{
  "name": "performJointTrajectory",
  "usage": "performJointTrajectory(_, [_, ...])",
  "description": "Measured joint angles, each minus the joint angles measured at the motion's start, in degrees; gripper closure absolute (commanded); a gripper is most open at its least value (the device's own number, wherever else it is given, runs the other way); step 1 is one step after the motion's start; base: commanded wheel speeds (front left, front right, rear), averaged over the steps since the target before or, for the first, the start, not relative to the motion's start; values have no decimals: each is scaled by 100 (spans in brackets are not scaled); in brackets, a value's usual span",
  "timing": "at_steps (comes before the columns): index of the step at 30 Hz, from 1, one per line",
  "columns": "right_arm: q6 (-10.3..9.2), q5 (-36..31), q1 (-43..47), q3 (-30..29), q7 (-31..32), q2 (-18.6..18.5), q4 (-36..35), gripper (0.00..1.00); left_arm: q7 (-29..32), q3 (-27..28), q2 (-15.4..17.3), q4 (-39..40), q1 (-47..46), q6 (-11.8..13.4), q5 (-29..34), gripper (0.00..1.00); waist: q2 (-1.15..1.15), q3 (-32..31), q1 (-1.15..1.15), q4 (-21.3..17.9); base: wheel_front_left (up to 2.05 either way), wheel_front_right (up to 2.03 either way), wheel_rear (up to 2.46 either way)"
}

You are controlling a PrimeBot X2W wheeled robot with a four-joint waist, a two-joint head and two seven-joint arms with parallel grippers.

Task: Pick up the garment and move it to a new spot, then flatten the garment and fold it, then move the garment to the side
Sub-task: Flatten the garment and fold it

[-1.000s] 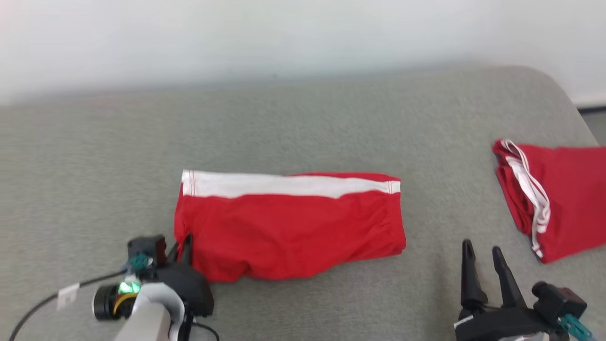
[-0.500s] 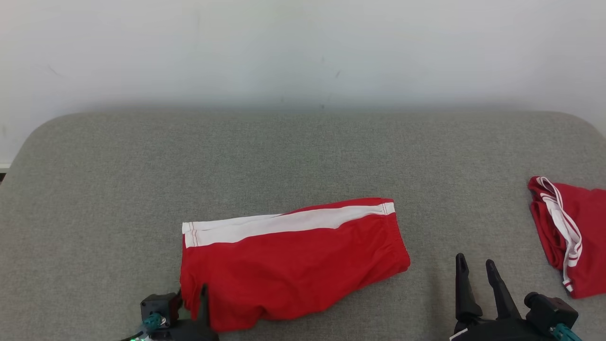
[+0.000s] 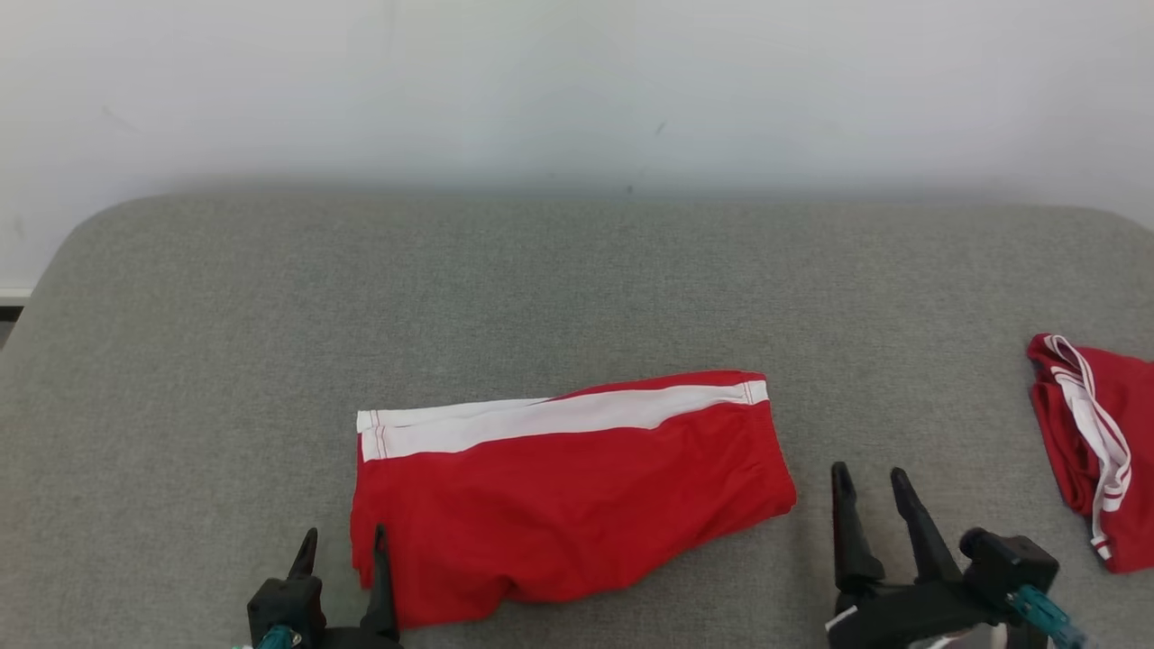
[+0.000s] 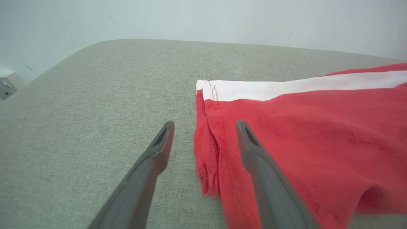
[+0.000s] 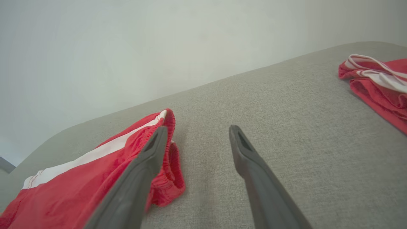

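Left gripper (image 3: pixel 344 534), clamped on the folded red garment (image 3: pixel 577 505) a second ago, now stands spread astride its left edge, gripping nothing; right gripper (image 3: pixel 870 471) gapes empty just off its right end; garment lies loose on grey pad (image 3: pixel 577 288), placement likely finished.

I see a plain white wall (image 3: pixel 577 81) behind a grey, fabric-covered tabletop (image 3: pixel 270 297) with rounded far corners. The light on my feed is soft and even.
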State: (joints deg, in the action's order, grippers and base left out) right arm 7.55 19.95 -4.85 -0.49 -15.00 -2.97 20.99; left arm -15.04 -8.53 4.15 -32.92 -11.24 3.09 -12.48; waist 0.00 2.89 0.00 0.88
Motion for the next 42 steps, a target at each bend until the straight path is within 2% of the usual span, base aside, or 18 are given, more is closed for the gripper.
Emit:
performJointTrajectory(5, [0, -180, -320, 170, 0, 2, 205, 0, 0, 79, -33, 274, 212, -34, 172, 0, 0, 58, 0, 103, 0, 0, 0])
performJointTrajectory(12, [0, -721, -976, 218, -8, 5, 1156, 0, 0, 124, -94, 394, 304, -66, 218, 0, 0, 183, 0, 359, 0, 0, 0])
performJointTrajectory(16, [0, -797, -1329, 90, -9, 1, 1664, 0, 0, 138, -103, 402, 303, -79, 234, 0, 1, 279, 0, 466, 0, 0, 0])
performJointTrajectory(21, [0, -880, -1623, 155, 11, 8, 2658, 0, 0, 103, -114, 376, 298, -107, 231, 0, 1, 399, 0, 571, 0, 0, 0])
performJointTrajectory(29, [1, -751, -2072, 265, -62, 0, 3403, 0, 0, -42, -119, 439, 241, -57, 146, 0, 0, 558, 0, 658, 0, 0, 0])
performJointTrajectory(31, [1, -517, -2126, 409, -70, -12, 3516, 21, 0, -53, -121, 454, 210, -56, 146, 0, 0, 577, 0, 677, 0, 0, 0])
performJointTrajectory(32, [1, -476, -2163, 499, -74, -18, 3554, 82, 0, -56, -120, 467, 202, -53, 146, 0, 0, 585, -1, 683, 0, 0, 0])
performJointTrajectory(33, [1, -388, -2193, 557, -74, -24, 3591, 100, 0, -62, -121, 472, 197, -49, 146, 0, 0, 591, 0, 688, 0, 0, 0])
performJointTrajectory(37, [2, -103, -2221, 716, -73, -16, 3627, 100, 0, -63, -120, 471, 191, -49, 146, 0, 0, 590, 0, 689, 0, 0, 0])
performJointTrajectory(42, [2, -29, -2157, 487, -59, -3, 3523, 100, 0, -44, -120, 472, 194, -52, 179, 0, 0, 545, 0, 642, 0, 0, 0])
